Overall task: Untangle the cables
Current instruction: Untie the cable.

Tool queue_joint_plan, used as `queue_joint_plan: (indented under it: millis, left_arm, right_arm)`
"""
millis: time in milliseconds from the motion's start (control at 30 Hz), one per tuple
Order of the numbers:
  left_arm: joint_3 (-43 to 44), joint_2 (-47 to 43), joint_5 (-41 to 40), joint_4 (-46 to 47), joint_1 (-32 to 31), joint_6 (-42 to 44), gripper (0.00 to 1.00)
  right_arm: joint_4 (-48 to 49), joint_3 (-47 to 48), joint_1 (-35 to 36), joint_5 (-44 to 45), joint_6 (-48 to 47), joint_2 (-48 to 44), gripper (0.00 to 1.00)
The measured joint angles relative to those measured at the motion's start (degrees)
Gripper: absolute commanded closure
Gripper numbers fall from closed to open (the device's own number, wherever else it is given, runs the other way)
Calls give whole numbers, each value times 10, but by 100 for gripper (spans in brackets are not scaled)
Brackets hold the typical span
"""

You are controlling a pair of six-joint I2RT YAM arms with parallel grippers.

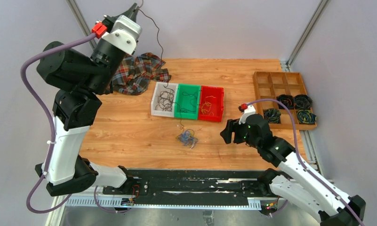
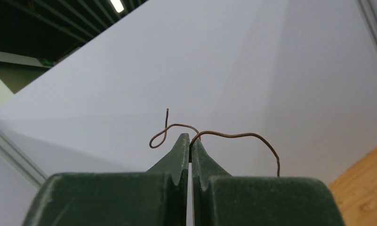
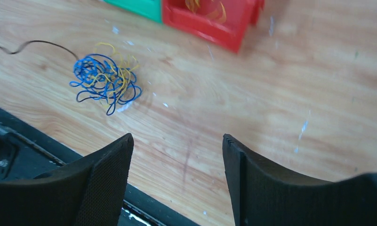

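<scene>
A small clump of blue and yellow cables (image 1: 187,138) lies on the wooden table in front of the bins; it also shows in the right wrist view (image 3: 105,78). My left gripper (image 1: 136,6) is raised high at the back left, shut on one thin dark cable (image 2: 224,135). That cable (image 1: 159,47) hangs down from it, past the white bin, to the clump. My right gripper (image 1: 228,132) is open and empty, low over the table to the right of the clump; its fingers (image 3: 106,174) frame bare wood.
Three bins stand in a row: white (image 1: 156,108), green (image 1: 178,112), red (image 1: 219,115), each with sorted wires. A plaid cloth (image 1: 139,70) lies at the back left. A wooden compartment tray (image 1: 271,80) with dark coiled bundles stands at the right.
</scene>
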Motion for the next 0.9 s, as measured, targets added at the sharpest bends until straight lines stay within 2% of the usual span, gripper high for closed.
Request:
queue_joint_plan:
  millis: [133, 267, 367, 467, 733, 900]
  left_arm:
    - [-7, 3, 20, -28, -3, -14, 100]
    - [-9, 5, 26, -45, -3, -14, 100]
    - [-8, 5, 28, -47, -3, -12, 100]
    - [4, 9, 30, -52, -3, -12, 100]
    - [35, 13, 31, -56, -3, -11, 100]
    - [49, 13, 32, -54, -3, -11, 99]
  right_arm:
    - [44, 20, 11, -36, -43, -24, 31]
    - [127, 21, 96, -55, -105, 4, 31]
    - [196, 30, 171, -56, -156, 75, 30]
    - [264, 57, 213, -57, -194, 172, 31]
    - [416, 168, 221, -43, -247, 396, 35]
    - [487, 223, 221, -45, -253, 498, 48]
